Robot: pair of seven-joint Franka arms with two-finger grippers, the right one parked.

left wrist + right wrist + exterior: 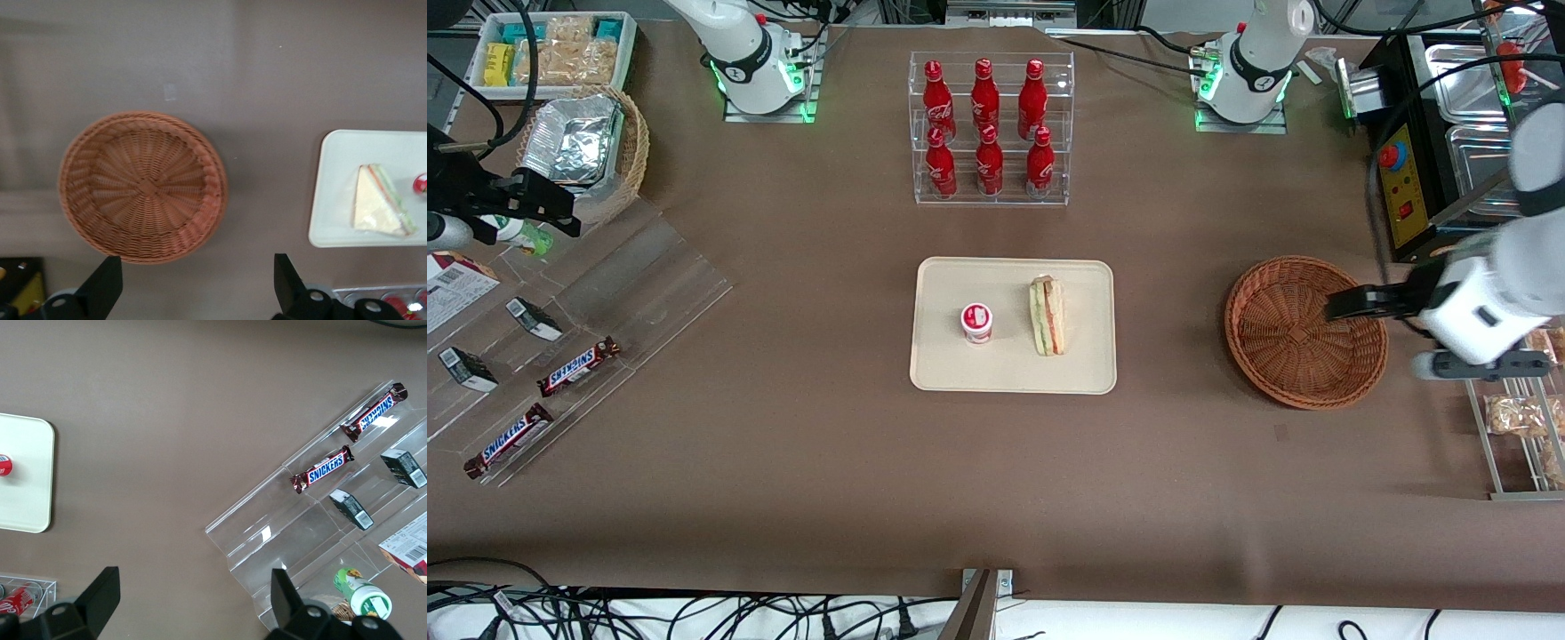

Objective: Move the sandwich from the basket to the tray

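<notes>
The triangle sandwich (pixel 1047 316) in clear wrap lies on the flat cream tray (pixel 1012 373), near one small red-topped cup (pixel 976 322). The round woven basket (pixel 1280 356) has nothing inside. The gripper (pixel 1329 308) hangs above it, fingers spread wide. Six red bottles (pixel 985 129) stand in a clear rack.

Bare table lies between the basket (pixel 1303 332) under the open-fingered gripper (pixel 1334 307) and the tray (pixel 938 364).
</notes>
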